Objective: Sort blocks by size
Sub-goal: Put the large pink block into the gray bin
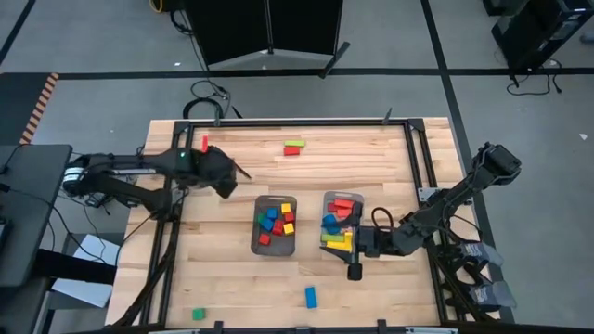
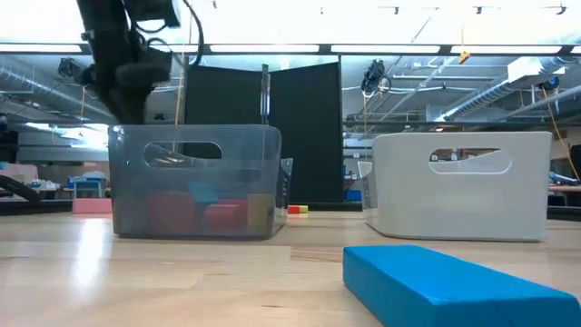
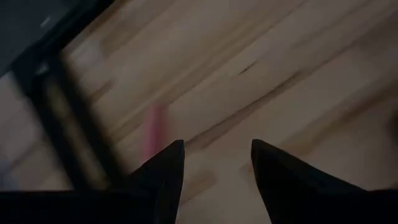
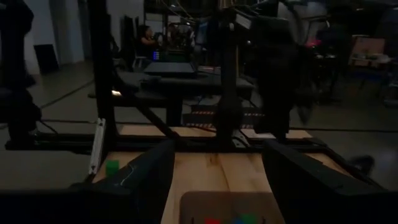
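Colours on the pale striped wood table [image 1: 371,158]

Dark grey tray [image 1: 276,225]: red, blue, yellow, green blocks. Pale blue-grey tray [image 1: 342,223]: red, blue, green, yellow blocks. Loose: blue bar [image 1: 311,297], green cube [image 1: 198,314], red-and-green pair [image 1: 293,147], pink block [image 1: 205,142]. Black arms, black frame [image 1: 422,158].

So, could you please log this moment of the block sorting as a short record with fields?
left tray: dark grey tray holding small red, blue, green and yellow blocks
right tray: pale tray holding red, blue, yellow and green blocks
loose blocks: red and green pair at the far side; red block far left; blue bar and green cube near the front edge
left gripper: open, empty, above the table left of the trays
right gripper: open, empty, above the pale tray
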{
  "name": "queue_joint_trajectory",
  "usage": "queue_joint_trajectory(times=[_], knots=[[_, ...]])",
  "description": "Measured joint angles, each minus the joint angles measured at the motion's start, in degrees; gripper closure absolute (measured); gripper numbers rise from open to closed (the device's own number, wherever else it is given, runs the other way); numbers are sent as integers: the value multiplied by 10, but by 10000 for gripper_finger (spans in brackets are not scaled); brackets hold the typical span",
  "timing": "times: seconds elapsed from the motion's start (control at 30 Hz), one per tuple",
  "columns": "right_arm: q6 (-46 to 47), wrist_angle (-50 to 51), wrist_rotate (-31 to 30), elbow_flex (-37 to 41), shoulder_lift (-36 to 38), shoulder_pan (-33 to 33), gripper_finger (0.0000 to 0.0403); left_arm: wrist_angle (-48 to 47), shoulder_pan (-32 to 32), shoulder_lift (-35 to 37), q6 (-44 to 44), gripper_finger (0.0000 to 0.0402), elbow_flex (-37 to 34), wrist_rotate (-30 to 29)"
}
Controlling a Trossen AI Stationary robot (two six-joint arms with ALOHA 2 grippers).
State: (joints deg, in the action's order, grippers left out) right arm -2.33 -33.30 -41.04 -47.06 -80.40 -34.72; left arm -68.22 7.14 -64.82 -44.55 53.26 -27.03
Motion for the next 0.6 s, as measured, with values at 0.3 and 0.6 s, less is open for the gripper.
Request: queue_joint_trajectory(times=[0.3, 0.6], knots=[[-2, -1, 17, -5, -2, -12, 150, -33, 144, -70, 129, 208, -5, 53], [-9, 2, 18, -5, -2, -30, 152, -11, 251, -110, 225, 208, -6, 93]])
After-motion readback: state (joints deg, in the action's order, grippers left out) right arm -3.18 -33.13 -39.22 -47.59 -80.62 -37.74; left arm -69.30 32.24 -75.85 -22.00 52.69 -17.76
